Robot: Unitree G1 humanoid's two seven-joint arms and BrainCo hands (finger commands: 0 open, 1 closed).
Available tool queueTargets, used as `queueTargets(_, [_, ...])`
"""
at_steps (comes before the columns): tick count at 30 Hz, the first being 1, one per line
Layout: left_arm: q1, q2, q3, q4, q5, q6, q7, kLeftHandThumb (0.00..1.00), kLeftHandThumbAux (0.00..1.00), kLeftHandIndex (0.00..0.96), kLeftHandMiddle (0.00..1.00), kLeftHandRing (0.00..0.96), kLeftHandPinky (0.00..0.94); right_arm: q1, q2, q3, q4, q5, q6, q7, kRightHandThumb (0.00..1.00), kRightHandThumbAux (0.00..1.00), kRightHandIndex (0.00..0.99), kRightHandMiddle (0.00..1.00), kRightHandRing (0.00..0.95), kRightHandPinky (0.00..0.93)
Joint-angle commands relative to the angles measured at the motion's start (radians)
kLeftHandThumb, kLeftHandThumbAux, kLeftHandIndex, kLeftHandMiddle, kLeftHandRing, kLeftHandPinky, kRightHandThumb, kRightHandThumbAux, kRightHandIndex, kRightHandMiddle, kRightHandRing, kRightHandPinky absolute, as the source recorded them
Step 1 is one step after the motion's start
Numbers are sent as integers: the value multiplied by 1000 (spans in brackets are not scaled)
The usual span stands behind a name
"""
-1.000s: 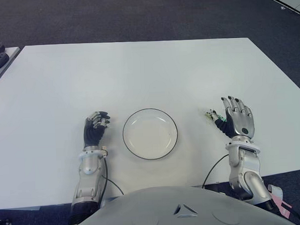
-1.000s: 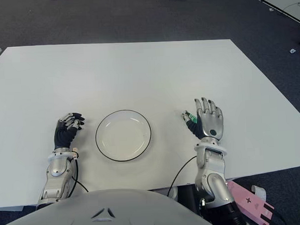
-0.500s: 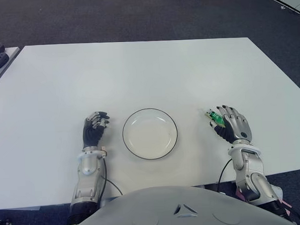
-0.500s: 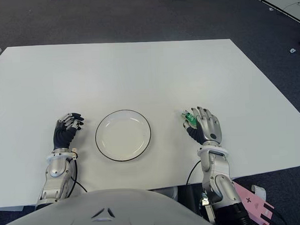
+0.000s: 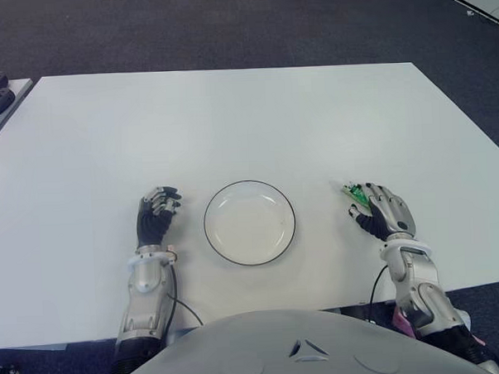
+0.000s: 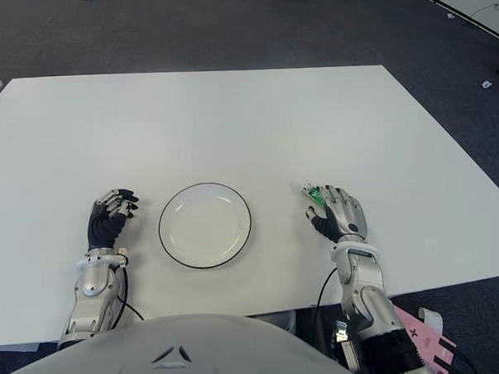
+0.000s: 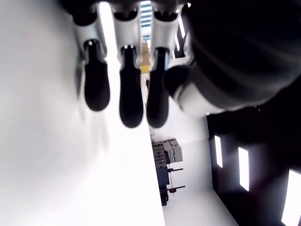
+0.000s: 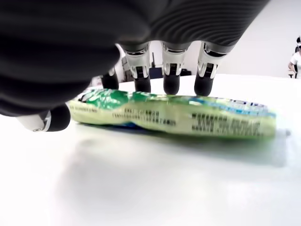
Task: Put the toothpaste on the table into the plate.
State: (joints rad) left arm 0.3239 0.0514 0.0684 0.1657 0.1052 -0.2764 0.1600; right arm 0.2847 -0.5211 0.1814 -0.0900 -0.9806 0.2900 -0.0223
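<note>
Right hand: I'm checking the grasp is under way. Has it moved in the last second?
Yes. The right hand has dropped toward the table's near edge and is open over the toothpaste.

right hand (image 5: 383, 217) fingers open palm-down, left hand (image 5: 156, 219) loosely curled

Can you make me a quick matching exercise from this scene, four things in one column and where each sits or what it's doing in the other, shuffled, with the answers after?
Things:
1. plate
2. toothpaste
3. left hand
4. right hand

Places or states:
A. lying flat on the table, partly under open fingers
B. between the two hands, nothing in it
C. fingers open over the green tube
D. to the left of the plate, fingers curled, holding nothing

Pairs: 1-B, 2-A, 3-D, 4-C
</note>
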Motion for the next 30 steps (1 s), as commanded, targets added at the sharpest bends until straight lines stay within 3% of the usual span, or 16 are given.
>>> queueTargets(1, [25,-1,1,33,2,48,-7,706,722,434,498,546,563,-29,-14,23,70,18,-19,31,589,224,0,0,0,0])
queueTargets(14, [41,-10,1,1,-2,84,-5,705,722,434,513,549,559,-120,-43,43,298,94,-99,10,618,258,0,0,0,0])
queueTargets(19, [48,-17,4,-12,-5,94,-1,706,722,434,509,538,534,-238,-40,52,600,158,-225,-76,630,278,0,0,0,0])
queueTargets(22, [51,-19,5,-17,-6,95,1,706,722,434,508,533,529,-272,-37,55,700,180,-274,-106,625,289,0,0,0,0])
queueTargets(30, [62,-18,5,-33,-6,104,1,705,723,434,506,531,538,-268,-41,54,699,229,-323,-123,573,355,0,0,0,0])
